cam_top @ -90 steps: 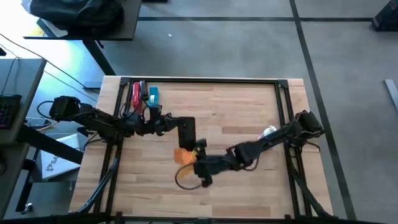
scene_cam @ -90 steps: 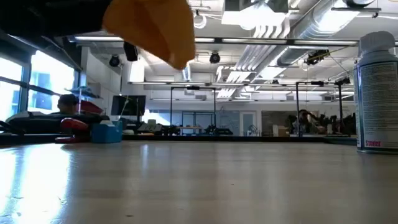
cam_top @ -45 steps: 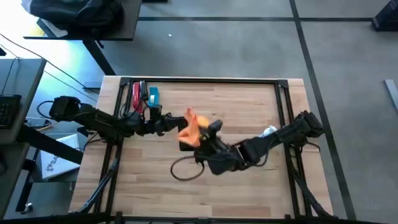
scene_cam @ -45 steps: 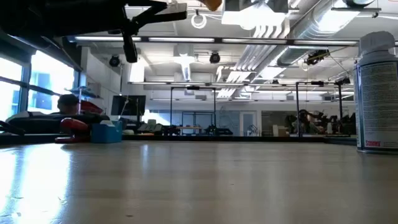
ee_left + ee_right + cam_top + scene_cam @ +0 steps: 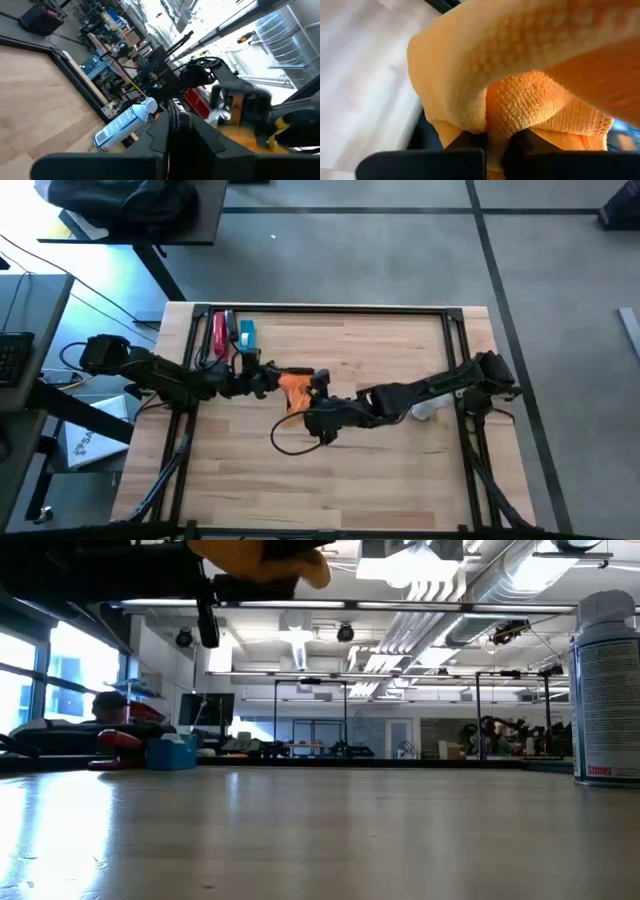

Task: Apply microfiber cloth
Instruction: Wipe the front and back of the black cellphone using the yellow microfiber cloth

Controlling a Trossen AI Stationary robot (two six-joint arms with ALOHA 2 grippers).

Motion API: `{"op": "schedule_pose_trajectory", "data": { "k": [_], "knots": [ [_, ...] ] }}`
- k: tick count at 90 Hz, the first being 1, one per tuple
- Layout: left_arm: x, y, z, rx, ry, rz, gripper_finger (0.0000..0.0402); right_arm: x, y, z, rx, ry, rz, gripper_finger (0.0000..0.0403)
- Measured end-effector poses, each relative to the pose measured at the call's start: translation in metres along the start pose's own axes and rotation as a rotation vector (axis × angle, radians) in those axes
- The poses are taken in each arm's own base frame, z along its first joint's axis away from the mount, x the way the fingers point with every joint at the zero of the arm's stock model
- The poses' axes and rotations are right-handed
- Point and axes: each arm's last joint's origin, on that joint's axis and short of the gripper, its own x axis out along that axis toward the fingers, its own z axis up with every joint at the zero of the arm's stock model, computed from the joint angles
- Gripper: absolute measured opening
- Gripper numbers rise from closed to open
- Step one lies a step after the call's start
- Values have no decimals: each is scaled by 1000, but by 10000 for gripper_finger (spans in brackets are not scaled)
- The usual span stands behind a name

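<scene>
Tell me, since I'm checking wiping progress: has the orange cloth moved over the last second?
Yes. The microfiber cloth, held by the right gripper, moved slightly left in the high view.

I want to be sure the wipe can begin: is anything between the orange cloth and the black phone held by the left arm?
Nothing visible. The right gripper holds the microfiber cloth, fingers shut on it, right against the phone at the left gripper. The white spray bottle lies far off by the right arm.
</scene>
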Motion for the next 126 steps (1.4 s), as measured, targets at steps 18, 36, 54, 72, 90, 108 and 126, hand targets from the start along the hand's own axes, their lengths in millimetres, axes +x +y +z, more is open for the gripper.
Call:
{"op": "schedule_pose_trajectory", "data": {
  "k": [18,36,54,72,90,108,126],
  "knots": [
    [0,-2,2,-15,-17,-15,26,-5,15,5,93,-64,184,0],
    [0,-1,2,-18,-26,-3,26,-7,15,5,63,23,-68,0],
    [0,0,3,-8,-37,15,26,-3,-6,0,42,115,-352,0],
    [0,1,3,-7,-38,23,26,2,-24,-1,98,93,-423,0],
    [0,-1,1,-19,-9,0,26,7,-27,3,82,-48,-199,0],
    [0,-1,1,-42,-17,1,26,15,-20,2,61,-113,-23,0],
    [0,1,1,-34,-20,25,26,33,-6,-4,38,-100,53,0]
  ]
}}
